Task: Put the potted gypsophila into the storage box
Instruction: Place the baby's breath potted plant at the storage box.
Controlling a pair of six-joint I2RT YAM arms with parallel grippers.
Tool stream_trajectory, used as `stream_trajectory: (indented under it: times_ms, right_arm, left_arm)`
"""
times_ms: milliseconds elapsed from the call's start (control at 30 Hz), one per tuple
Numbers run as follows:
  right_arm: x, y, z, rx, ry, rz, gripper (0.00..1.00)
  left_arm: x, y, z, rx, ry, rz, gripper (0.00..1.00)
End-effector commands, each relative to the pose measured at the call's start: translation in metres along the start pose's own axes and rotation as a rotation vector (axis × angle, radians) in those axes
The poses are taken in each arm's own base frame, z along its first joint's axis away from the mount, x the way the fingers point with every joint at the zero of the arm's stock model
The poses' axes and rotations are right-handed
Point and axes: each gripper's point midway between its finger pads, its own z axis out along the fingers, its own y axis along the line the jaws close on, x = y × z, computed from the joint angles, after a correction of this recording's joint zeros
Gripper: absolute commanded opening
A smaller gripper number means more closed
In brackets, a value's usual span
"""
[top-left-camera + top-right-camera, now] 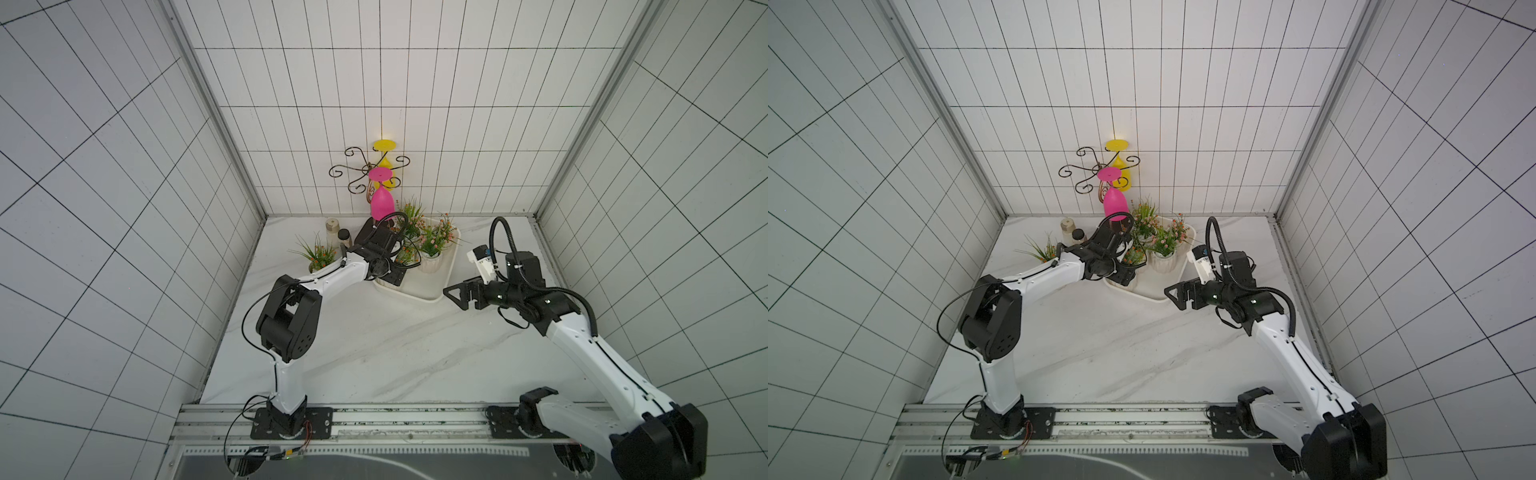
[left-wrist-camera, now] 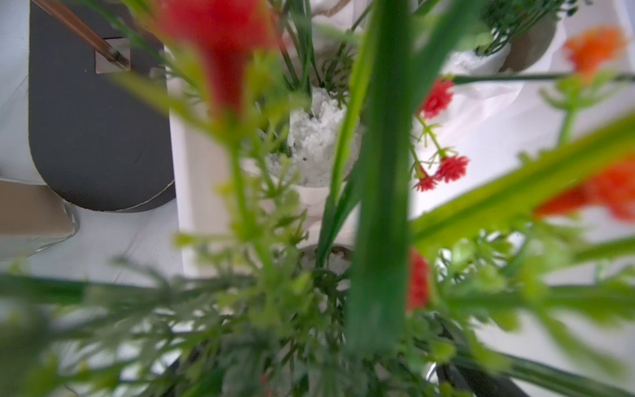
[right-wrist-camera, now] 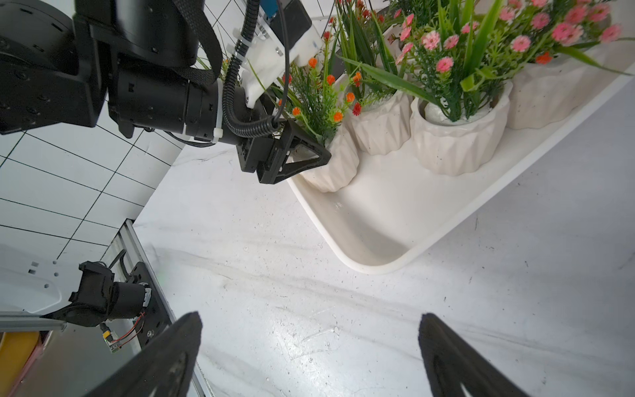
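The storage box [image 1: 432,297] [image 1: 1154,296] is a shallow white tub at the back middle of the table. My left gripper [image 1: 392,276] [image 3: 309,154] is shut on the rim of a potted gypsophila [image 3: 336,168], a white ribbed pot with orange flowers, low in the box's near left corner. Three other flowering pots [image 3: 457,137] stand further back in the box. One more potted gypsophila [image 1: 318,255] sits on the table left of the box. My right gripper [image 1: 451,293] [image 3: 309,319] hangs open over bare table beside the box's front corner. Blurred leaves fill the left wrist view and hide the jaws.
A scrolled wire rack at the back wall carries an upside-down pink goblet [image 1: 381,203] and a yellow goblet [image 1: 384,145] just behind the box. Two small jars [image 1: 337,232] stand at the back left. Tiled walls close in the table on three sides.
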Motion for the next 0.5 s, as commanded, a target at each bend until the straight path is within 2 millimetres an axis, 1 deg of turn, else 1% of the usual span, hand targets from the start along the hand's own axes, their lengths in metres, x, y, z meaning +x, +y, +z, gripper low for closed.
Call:
stream_trajectory:
  times_ms: [0,33,200,467]
  right_arm:
    - [-0.0203,0.0085,-0.0092,-0.019,-0.051,-0.034,0.99]
    - [-0.0208,0.009,-0.0101,-0.02,-0.054,-0.035,0.99]
    - [-0.0206,0.0078,-0.0112,-0.014,-0.056,-0.03,0.99]
    - [-0.02,0.0074,-0.0139,-0.011,-0.059,-0.032,0.99]
  left_arm:
    - [-0.0202,0.0002,-0.0011,-0.017,-0.081,0.017,0.72]
    - [-0.0196,0.0004,-0.0003,-0.018,-0.079,0.018,0.73]
    - [-0.0145,0.0027,0.0044,-0.044,-0.062,0.018,0.84]
    - [-0.0114,0.0058,0.0081,-0.065,-0.046,0.013,0.86]
